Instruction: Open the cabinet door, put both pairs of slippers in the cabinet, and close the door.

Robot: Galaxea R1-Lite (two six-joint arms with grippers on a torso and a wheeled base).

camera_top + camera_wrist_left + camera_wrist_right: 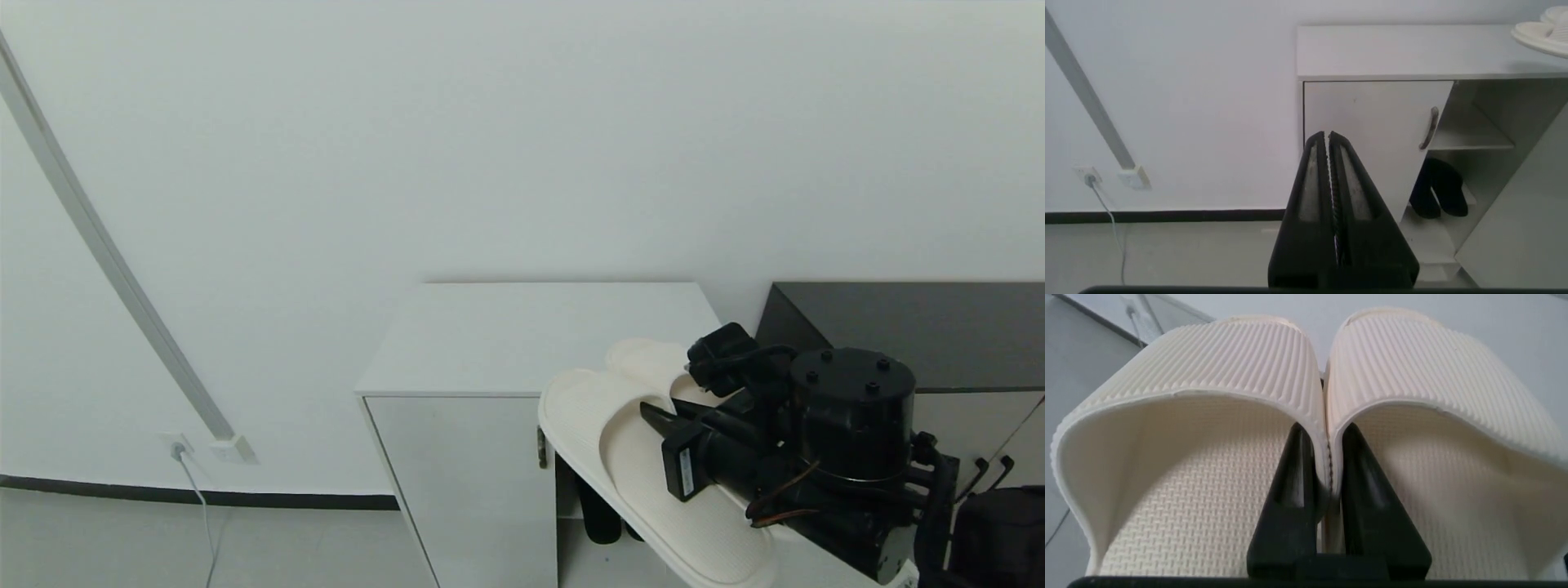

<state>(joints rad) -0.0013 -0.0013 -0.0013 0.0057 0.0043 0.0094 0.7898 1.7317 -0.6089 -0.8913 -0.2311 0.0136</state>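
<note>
A pair of cream slippers [604, 425] hangs in the air in front of the white cabinet [531, 335], near its top right corner. My right gripper [661, 416] is shut on the two inner strap edges, pinching the cream slippers [1208, 400] together between its fingers [1327, 449]. The cabinet's left door [465, 482] is closed, and its right side stands open. Inside on the bottom shelf lies a pair of black slippers [1439, 188]. My left gripper [1328, 139] is shut and empty, held low in front of the cabinet [1404, 49] and facing the closed door.
The opened door panel [1527, 229] swings out on the cabinet's right. A dark grey counter [906, 327] adjoins the cabinet on that side. A wall socket with a cable [177, 449] and a slanted cable duct [106, 245] are on the left, with bare floor [204, 539] below.
</note>
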